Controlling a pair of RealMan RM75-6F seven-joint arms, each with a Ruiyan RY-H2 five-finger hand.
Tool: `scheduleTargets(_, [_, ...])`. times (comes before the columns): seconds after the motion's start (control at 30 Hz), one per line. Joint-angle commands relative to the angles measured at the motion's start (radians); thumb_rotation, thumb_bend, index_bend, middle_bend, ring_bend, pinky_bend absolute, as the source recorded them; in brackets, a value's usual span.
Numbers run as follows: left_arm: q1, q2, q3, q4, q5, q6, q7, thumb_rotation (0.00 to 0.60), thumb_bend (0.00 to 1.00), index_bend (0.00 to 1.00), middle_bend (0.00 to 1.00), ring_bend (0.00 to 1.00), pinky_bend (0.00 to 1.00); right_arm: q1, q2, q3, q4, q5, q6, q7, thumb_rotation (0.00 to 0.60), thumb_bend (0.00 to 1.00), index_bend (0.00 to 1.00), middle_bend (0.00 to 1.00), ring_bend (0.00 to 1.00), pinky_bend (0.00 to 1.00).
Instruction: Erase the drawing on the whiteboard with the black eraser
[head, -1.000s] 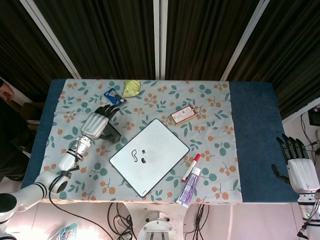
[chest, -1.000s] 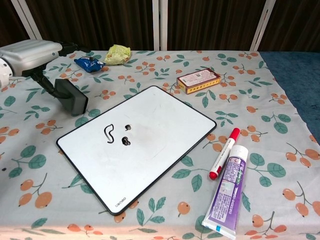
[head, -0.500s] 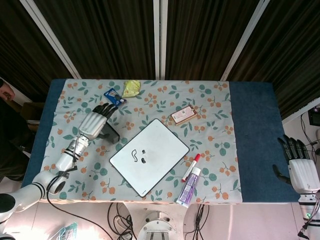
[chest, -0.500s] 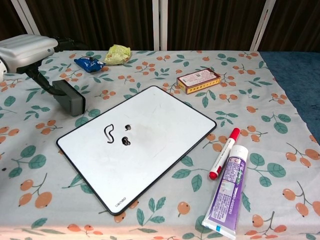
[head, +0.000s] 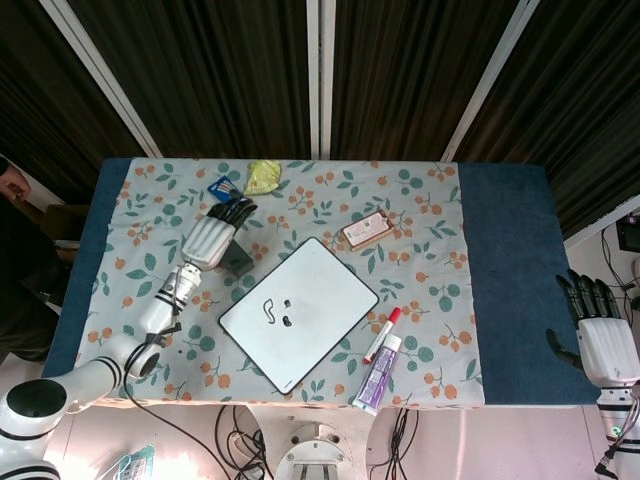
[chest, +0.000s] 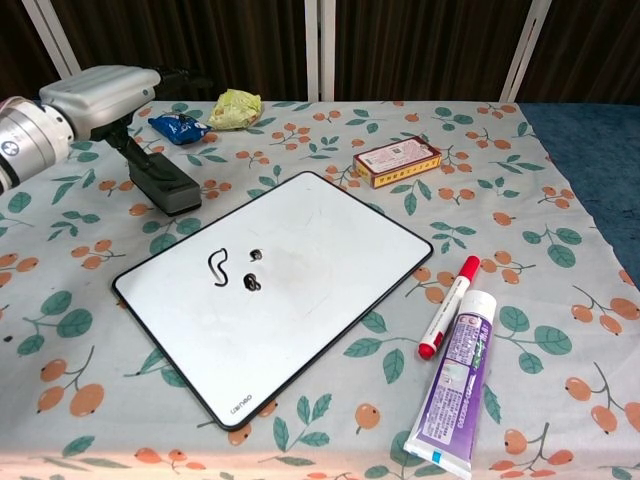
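— Left hand (chest: 95, 92)?
— Fingers gripped the black eraser (chest: 165, 185), held just off the whiteboard's (chest: 300, 270) far-left edge; drawing (chest: 232, 271) intact.
— Right hand (head: 600, 335)?
— Off the counter's (head: 505, 240) right edge, fingers spread, empty.

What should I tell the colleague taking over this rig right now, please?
Left hand holds the black eraser, resting on the cloth just beyond the whiteboard's far left edge.
Right hand is open and idle, off the table's right side.
Done: eraser gripped.
Left: the black marks on the board's left part are untouched; bring the eraser onto them and wipe.
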Motion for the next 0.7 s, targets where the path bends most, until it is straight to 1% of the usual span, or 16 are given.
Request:
scheduleTargets(0.03, [-0.003, 0.012, 0.017, 0.007, 0.014, -0.007, -0.003, 0.600, 0.00, 0.10, 0.09, 0.06, 0.18, 0.002, -0.002, 0.000, 0.003, 0.002, -0.006, 0.002, 0.600, 0.26, 0.00, 0.00, 0.00, 0.00])
scheduleTargets(0.17, [0.005, 0.062, 0.062, -0.005, 0.047, -0.023, -0.020, 0.600, 0.00, 0.10, 0.09, 0.06, 0.18, 0.007, -0.008, -0.001, 0.007, 0.003, -0.017, -0.001, 0.600, 0.26, 0.00, 0.00, 0.00, 0.00])
scheduleTargets(0.33, [0.007, 0.160, 0.110, -0.074, 0.092, -0.036, -0.046, 0.600, 0.00, 0.10, 0.09, 0.06, 0.18, 0.011, -0.012, 0.000, 0.007, 0.005, -0.023, -0.009, 0.600, 0.26, 0.00, 0.00, 0.00, 0.00])
scheduleTargets(0.4, [0.003, 0.203, 0.129, -0.107, 0.110, -0.048, -0.036, 0.600, 0.00, 0.10, 0.09, 0.06, 0.18, 0.012, -0.013, 0.000, 0.006, 0.006, -0.027, -0.013, 0.600, 0.26, 0.00, 0.00, 0.00, 0.00])
scheduleTargets(0.5, [-0.008, 0.239, 0.153, -0.140, 0.130, -0.075, -0.001, 0.600, 0.00, 0.10, 0.09, 0.06, 0.18, 0.016, -0.017, -0.001, 0.004, 0.006, -0.033, -0.020, 0.600, 0.26, 0.00, 0.00, 0.00, 0.00])
scheduleTargets(0.63, [-0.025, 0.244, 0.181, -0.149, 0.153, -0.113, 0.039, 0.600, 0.01, 0.10, 0.09, 0.06, 0.19, 0.019, -0.021, -0.002, 0.002, 0.005, -0.037, -0.027, 0.600, 0.26, 0.00, 0.00, 0.00, 0.00])
scheduleTargets(0.7, [-0.035, 0.231, 0.187, -0.137, 0.160, -0.128, 0.050, 0.600, 0.03, 0.11, 0.09, 0.06, 0.20, 0.019, -0.022, -0.002, 0.003, 0.006, -0.039, -0.029, 0.600, 0.26, 0.00, 0.00, 0.00, 0.00])
